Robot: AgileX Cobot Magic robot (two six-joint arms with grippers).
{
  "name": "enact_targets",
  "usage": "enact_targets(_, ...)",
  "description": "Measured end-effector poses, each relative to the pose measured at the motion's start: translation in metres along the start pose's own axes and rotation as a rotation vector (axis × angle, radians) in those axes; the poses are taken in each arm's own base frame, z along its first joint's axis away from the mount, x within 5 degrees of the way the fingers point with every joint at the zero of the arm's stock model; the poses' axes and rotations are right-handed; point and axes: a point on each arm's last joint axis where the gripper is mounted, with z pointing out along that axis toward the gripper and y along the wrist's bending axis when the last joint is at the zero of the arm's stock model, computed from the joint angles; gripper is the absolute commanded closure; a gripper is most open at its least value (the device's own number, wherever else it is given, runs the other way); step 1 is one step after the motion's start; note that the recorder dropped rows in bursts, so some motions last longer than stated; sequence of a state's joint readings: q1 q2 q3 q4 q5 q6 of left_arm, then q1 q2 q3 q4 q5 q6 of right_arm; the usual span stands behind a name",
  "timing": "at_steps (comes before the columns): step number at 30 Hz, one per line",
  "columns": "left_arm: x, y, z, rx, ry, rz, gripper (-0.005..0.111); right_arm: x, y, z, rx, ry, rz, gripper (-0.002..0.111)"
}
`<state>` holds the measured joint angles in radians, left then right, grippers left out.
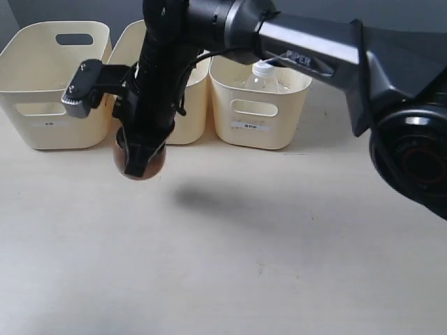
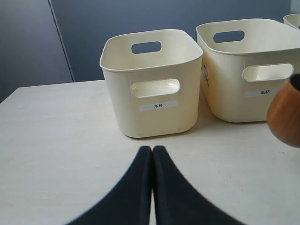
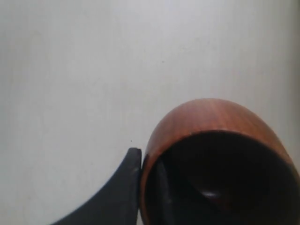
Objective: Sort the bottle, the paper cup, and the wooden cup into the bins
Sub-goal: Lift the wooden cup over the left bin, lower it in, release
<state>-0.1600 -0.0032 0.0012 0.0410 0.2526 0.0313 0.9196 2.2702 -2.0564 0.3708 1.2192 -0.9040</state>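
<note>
The dark reddish-brown wooden cup (image 1: 143, 164) hangs above the table in front of the left and middle bins. My right gripper (image 1: 144, 148) is shut on its rim, with one finger outside and one inside the wooden cup (image 3: 211, 126). The right arm reaches across from the right. Three cream bins stand in a row at the back: left bin (image 1: 42, 84), middle bin (image 1: 195, 105), right bin (image 1: 260, 132). The clear bottle (image 1: 263, 77) with its white cap stands in the right bin. The paper cup is out of view. My left gripper (image 2: 152, 157) is shut and empty, high over the table.
In the left wrist view a labelled bin (image 2: 154, 61) stands straight ahead of the left gripper, a second bin (image 2: 253, 47) beside it, and the wooden cup (image 2: 287, 117) at the picture's edge. Bare table spreads in front of the bins.
</note>
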Motion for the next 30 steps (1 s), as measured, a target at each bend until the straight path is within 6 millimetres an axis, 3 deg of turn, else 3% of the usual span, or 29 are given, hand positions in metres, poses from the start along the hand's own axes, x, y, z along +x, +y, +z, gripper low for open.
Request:
enact_targets(10,0.0,0.0,0.0,0.0,0.0,0.0,0.107,-0.038,0.011,-0.061,0.132,-0.361,-0.08,0.109)
enact_targets(18,0.0,0.0,0.0,0.0,0.0,0.0,0.107,-0.055,0.008,-0.091,0.244,-0.45,-0.137,0.109)
enact_targets(22,0.0,0.0,0.0,0.0,0.0,0.0,0.107,-0.057,-0.005,-0.1,0.267,-0.497,-0.134,0.109)
enact_targets(30,0.0,0.0,0.0,0.0,0.0,0.0,0.107,-0.04,-0.044,-0.099,0.3,-0.549,-0.058,0.109)
